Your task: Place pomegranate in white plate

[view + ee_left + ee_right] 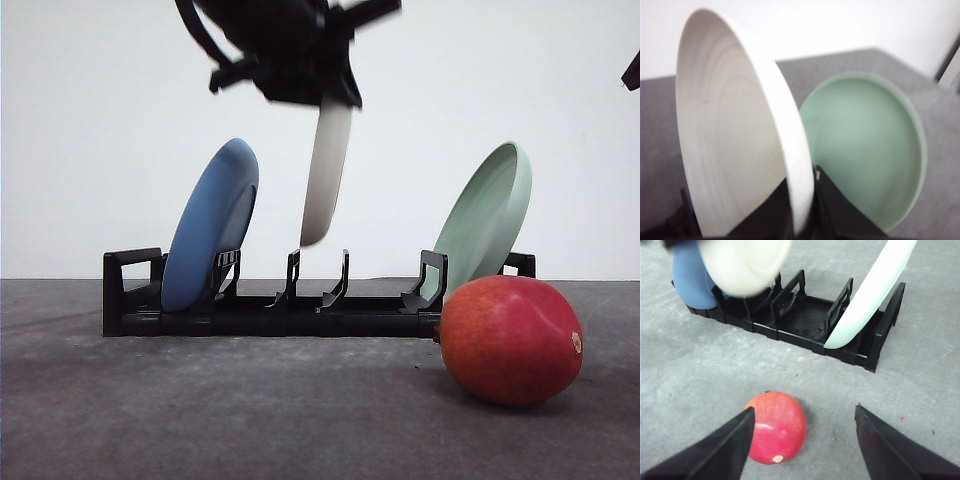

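Note:
The pomegranate (510, 340), red with a yellow blush, lies on the grey table in front of the rack's right end. My left gripper (330, 100) is shut on the rim of the white plate (325, 180), which hangs edge-on above the rack's middle slots, clear of them. In the left wrist view its dark fingers (840, 210) pinch the white plate (730, 140) at the rim. My right gripper (804, 410) is open above the table, and the pomegranate (780, 425) lies below, nearer one finger. The white plate (742, 262) is blurred there.
A black dish rack (270, 315) stands across the table. A blue plate (210, 225) leans in its left end and a pale green plate (485, 220) in its right end, just behind the fruit. The green plate (865, 145) sits well to the right of the held plate.

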### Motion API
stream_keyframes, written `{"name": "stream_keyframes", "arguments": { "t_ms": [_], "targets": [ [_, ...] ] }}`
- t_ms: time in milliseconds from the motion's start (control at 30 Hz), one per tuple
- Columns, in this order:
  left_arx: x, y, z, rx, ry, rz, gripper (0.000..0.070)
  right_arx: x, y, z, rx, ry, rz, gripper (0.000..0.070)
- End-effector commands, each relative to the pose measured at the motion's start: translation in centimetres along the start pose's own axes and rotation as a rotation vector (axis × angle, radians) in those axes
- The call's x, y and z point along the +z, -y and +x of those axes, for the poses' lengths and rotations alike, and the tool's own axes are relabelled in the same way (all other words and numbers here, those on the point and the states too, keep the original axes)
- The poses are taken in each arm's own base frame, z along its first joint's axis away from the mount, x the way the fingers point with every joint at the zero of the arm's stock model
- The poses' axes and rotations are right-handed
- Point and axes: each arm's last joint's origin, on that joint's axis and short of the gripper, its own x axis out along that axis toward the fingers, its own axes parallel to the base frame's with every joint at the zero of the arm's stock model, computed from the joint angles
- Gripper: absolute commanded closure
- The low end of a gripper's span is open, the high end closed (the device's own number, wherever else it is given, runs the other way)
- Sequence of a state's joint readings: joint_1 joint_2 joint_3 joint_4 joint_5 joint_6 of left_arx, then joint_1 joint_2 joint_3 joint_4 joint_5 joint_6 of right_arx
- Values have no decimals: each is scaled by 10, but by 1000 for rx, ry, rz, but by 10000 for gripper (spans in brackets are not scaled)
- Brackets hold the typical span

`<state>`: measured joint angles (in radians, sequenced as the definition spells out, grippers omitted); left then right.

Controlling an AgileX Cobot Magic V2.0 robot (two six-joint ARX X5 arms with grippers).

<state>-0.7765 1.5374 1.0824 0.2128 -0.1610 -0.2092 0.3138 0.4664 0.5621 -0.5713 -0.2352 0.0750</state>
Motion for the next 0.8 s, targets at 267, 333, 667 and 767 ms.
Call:
{"name": "stream_keyframes", "arguments": {
  "t_ms": [267,333,667,767],
  "targets": [
    [31,7,-40,-111,-3,-123,697,6,-2,-3,6,25,-16,300],
    [32,7,-50,-157,-43,-122,697,6,-2,-3,6,25,-16,300],
    [30,18,-96,-196,-141,-59,696,6,-2,-3,6,24,-16,300],
    [24,20,-109,-189,-120,-44,696,6,-2,-3,6,24,-16,300]
  ]
}}
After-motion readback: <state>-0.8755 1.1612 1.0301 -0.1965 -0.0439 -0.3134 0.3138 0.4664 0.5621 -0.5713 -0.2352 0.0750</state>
